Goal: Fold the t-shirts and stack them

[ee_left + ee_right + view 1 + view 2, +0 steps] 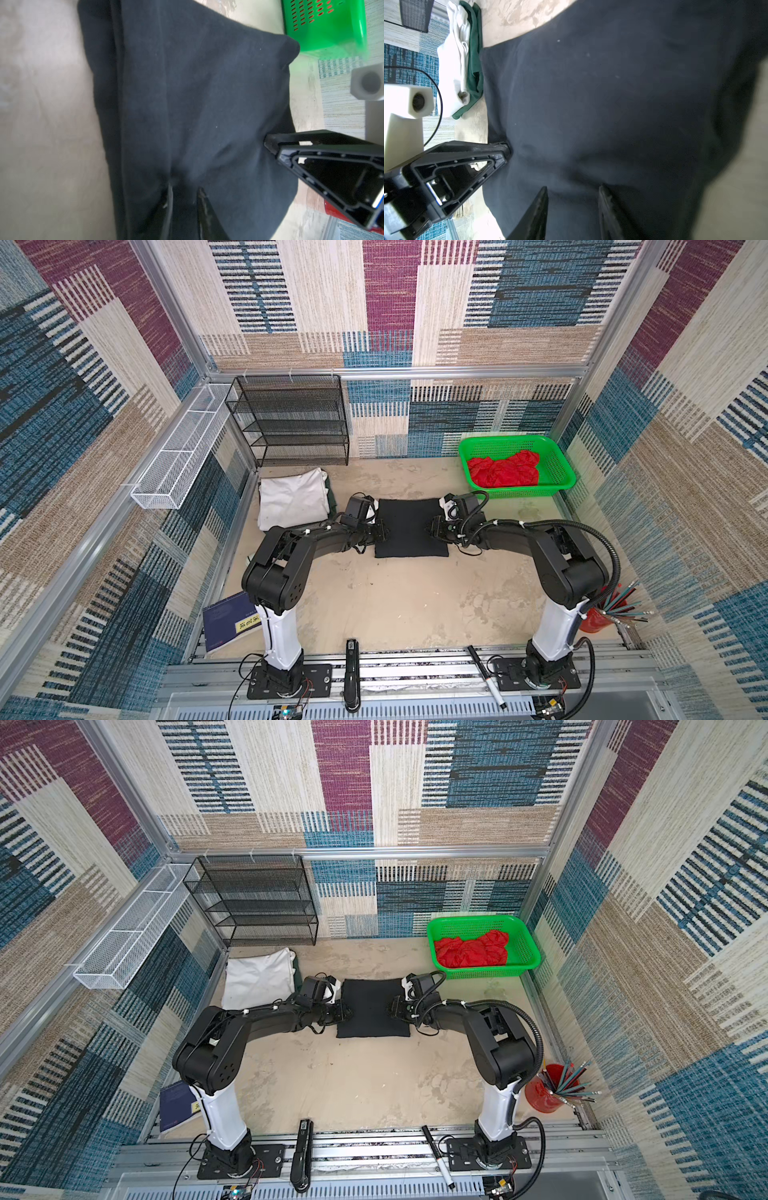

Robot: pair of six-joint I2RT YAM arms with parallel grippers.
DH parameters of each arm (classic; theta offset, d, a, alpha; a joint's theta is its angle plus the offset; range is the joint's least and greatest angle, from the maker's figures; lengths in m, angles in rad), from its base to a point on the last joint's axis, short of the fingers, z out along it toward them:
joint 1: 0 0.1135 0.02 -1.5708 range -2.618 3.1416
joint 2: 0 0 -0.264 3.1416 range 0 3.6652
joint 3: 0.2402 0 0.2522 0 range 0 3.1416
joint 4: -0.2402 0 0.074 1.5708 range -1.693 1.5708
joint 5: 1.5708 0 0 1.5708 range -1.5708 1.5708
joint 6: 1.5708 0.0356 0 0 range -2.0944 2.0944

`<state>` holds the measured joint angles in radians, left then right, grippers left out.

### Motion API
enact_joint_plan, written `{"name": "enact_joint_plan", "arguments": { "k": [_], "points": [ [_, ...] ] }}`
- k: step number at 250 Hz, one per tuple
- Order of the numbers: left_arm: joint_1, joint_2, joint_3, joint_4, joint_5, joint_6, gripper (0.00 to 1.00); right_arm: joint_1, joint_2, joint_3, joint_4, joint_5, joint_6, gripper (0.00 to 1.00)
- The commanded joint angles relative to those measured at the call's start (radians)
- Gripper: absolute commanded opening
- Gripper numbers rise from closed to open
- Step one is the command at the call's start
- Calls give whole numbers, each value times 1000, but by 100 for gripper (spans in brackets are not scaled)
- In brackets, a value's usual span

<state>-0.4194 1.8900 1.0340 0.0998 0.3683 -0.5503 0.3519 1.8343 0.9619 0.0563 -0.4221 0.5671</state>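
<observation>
The black t-shirt (409, 526) lies folded into a flat rectangle on the middle of the sandy table (395, 605), between the two arms, as we see in both top views. The left gripper (384, 533) meets its left edge and the right gripper (432, 529) its right edge, each about halfway along the side. From above we cannot make out the jaws.

The wrist views fill this in. In the left wrist view, the left gripper (185, 187) has its jaws close together, clamped on a bunched pleat of the black cloth. In the right wrist view, the right gripper (572, 189) has its jaws wider apart. Black cloth fills the gap and puckers toward them, so we read them as clamped on the shirt too.

To the left of the black shirt, near but apart, lies the folded white t-shirt (291, 502), in front of a black mesh rack (291, 418). The top views show the dark green t-shirt (329, 489) only as a thin strip at its edge. The right wrist view shows it clearly, lying beneath the white one.

At the back right, the red t-shirt (505, 472) sits crumpled in a green basket (498, 440). The left wrist view shows only the basket's wall, with red through its holes.
</observation>
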Motion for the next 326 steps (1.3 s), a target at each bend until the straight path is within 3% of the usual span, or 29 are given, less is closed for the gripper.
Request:
{"name": "enact_joint_plan", "arguments": {
  "k": [1, 68, 100, 135, 162, 202, 264, 326],
  "points": [
    [2, -40, -48, -5, -38, -2, 24, -19, -48, -35, 1, 104, -19, 43],
    [-56, -183, -52, -99, -57, 50, 24, 37, -168, -12, -53, 104, -58, 43],
    [-111, -123, 15, -85, 24, 21, 25, 92, -161, -62, 16, 36, 25, 43],
    [-153, -30, 72, -36, 51, -10, 25, 98, -148, -160, 73, 68, 85, 43],
    [-154, 46, 96, -7, 80, -32, 24, 90, -142, -192, 30, 121, 88, 43],
    [-152, 47, 45, -42, 31, -8, 24, 67, -162, -219, -43, 187, 81, 43],
    [-87, -87, -121, -35, 45, 29, 24, 41, -161, -236, -94, 219, 50, 43],
    [-61, -215, -179, -59, 149, 82, 25, 61, -253, -201, -161, 237, 31, 43]
  ]
}}
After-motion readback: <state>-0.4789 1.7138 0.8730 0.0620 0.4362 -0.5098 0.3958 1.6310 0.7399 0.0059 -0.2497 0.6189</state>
